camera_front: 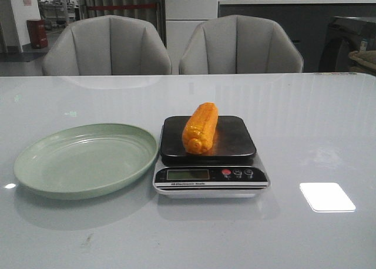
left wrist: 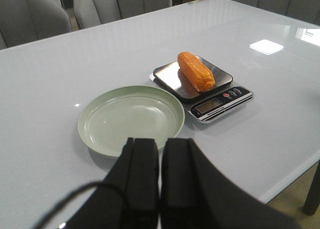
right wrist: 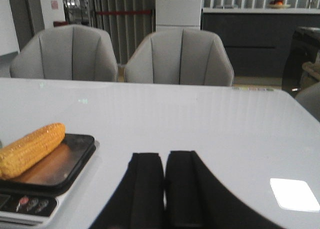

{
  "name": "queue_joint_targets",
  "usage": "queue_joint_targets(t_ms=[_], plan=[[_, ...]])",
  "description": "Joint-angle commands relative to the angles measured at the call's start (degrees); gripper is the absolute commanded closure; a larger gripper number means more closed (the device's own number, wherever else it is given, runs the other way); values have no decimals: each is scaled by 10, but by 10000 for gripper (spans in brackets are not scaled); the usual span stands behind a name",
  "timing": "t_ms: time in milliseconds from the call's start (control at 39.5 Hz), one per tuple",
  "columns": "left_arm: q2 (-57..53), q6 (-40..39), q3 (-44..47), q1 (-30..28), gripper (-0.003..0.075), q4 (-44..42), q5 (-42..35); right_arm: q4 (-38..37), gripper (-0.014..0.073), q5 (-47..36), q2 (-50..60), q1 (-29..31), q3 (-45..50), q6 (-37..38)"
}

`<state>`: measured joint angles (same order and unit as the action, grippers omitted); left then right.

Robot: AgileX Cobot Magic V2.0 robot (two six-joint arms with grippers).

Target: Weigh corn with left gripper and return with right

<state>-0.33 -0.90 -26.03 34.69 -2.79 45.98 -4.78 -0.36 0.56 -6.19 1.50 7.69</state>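
corn (camera_front: 200, 128) lying on scale (camera_front: 210, 156), green plate (camera_front: 82, 160) just beside, claws apart

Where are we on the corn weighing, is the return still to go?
Weighing placement looks done: the corn lies on the scale. Nothing is in hand; the left gripper and right gripper are both shut and empty, away from it. Left: the right gripper's return, presumably to the empty green plate.

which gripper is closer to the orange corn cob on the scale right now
Probably the right gripper: the orange corn cob on the black scale looms close beside it. The left gripper hangs farther back, beyond the pale green plate.
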Motion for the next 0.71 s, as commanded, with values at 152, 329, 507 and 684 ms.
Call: queue_joint_targets(t_ms=[152,329,507,684], plan=[[-5,0,-13,2,606,1,-41,-7,424,-132,10,4,-27,4],[-5,0,-13,2,606,1,-41,-7,424,-75,-34,4,-97,4],[-5,0,-13,2,606,1,-41,-7,424,4,-136,4,-187,4],[-5,0,-13,2,606,1,-41,-7,424,121,-236,4,-272,4]])
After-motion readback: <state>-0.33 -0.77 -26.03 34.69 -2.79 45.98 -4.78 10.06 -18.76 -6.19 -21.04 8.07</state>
